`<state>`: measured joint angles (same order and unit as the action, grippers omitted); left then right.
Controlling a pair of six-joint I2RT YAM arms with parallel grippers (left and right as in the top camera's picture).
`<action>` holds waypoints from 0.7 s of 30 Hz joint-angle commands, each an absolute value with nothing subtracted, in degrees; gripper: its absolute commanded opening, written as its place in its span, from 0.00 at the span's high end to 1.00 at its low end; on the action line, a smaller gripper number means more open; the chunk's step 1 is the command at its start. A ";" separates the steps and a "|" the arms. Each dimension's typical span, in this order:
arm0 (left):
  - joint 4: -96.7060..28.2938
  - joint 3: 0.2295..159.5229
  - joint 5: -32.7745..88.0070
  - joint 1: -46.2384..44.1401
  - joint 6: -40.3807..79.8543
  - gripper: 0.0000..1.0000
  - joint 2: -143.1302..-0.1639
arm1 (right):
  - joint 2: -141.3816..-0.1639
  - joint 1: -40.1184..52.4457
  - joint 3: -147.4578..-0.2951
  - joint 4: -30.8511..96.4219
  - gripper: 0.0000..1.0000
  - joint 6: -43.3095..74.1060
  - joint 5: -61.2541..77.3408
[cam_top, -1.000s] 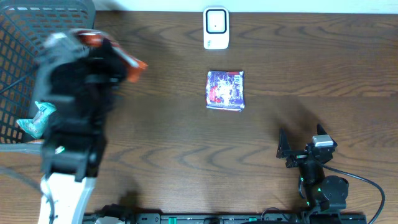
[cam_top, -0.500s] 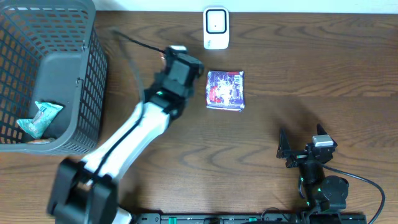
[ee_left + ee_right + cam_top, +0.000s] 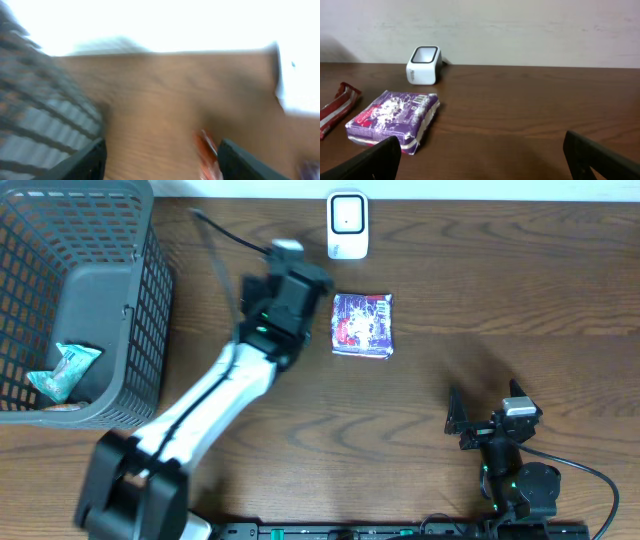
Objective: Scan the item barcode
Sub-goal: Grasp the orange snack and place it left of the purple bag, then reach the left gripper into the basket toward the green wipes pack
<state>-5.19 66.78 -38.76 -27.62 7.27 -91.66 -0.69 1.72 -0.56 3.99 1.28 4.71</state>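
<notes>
The white barcode scanner (image 3: 347,225) stands at the table's far edge, also in the right wrist view as the scanner (image 3: 423,64). A purple snack packet (image 3: 362,324) lies flat just in front of it. My left gripper (image 3: 295,280) hovers to the left of that packet. Its wrist view is blurred, but the left gripper (image 3: 162,146) has its jaws wide apart. A red-orange packet (image 3: 206,152) shows close to the right finger. From the right wrist view the red packet (image 3: 337,107) lies on the table left of the purple packet (image 3: 395,116). My right gripper (image 3: 483,412) rests open near the front right.
A grey mesh basket (image 3: 110,310) fills the back left corner, and a teal packet (image 3: 62,370) lies inside it. A black cable (image 3: 225,235) arcs over the table behind the left arm. A pale wall (image 3: 520,30) rises behind the scanner.
My left arm swung from over the basket to the spot left of the purple packet, carrying the red-orange packet. Its jaws went from shut to wide apart. The right arm stayed still.
</notes>
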 commanded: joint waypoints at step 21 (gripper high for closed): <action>-12.03 68.60 2.15 26.85 23.18 0.16 -76.25 | -0.40 1.48 -0.36 4.03 0.01 2.09 5.04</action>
